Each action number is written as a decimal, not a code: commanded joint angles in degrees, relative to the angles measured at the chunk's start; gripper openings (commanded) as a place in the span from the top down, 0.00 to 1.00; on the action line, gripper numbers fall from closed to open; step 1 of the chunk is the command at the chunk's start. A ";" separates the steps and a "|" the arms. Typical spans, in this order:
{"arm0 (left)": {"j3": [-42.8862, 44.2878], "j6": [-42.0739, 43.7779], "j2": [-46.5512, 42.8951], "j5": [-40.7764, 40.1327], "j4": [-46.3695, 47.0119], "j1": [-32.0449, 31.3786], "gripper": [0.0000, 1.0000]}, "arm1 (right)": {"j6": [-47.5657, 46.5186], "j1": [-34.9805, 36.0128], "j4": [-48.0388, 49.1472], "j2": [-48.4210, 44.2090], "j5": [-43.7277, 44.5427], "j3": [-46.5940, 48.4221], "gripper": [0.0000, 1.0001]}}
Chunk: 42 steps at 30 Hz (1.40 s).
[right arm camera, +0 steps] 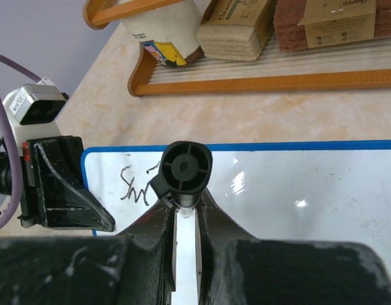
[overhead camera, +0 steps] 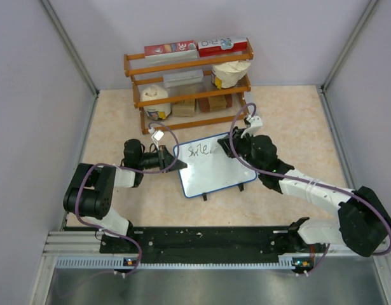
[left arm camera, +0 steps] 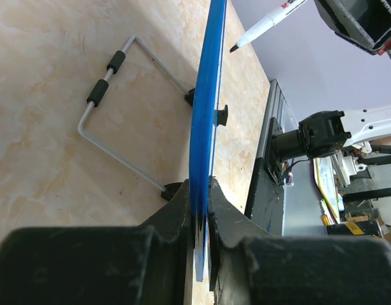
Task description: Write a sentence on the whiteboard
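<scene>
While L gripper (left arm camera: 201,213) pinches the whiteboard (overhead camera: 217,173) by its left frame edge, board sits propped on table (overhead camera: 297,127) | R gripper (right arm camera: 184,216) clamps marker (right arm camera: 185,168), tip near board face by sentence (overhead camera: 200,151) | board prob. light, stiff, glossy-slick: hold by frame, press gently or it tips.

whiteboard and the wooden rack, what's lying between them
Nothing: in the right wrist view only bare tabletop separates the whiteboard from the rack.

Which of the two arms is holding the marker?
The right gripper: its jaws pinch the marker by the whiteboard. The left gripper clamps the board's blue edge instead.
</scene>
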 commanded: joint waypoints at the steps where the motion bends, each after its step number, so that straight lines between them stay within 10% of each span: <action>1: 0.77 1.94 0.76 -2.64 0.46 -0.01 1.00 | 1.03 -1.76 3.06 -2.71 -3.39 0.47 1.00; 42: 0.77 1.77 0.85 -2.46 0.54 -0.01 1.00 | -3.01 -3.61 8.07 -0.42 2.76 -0.05 1.00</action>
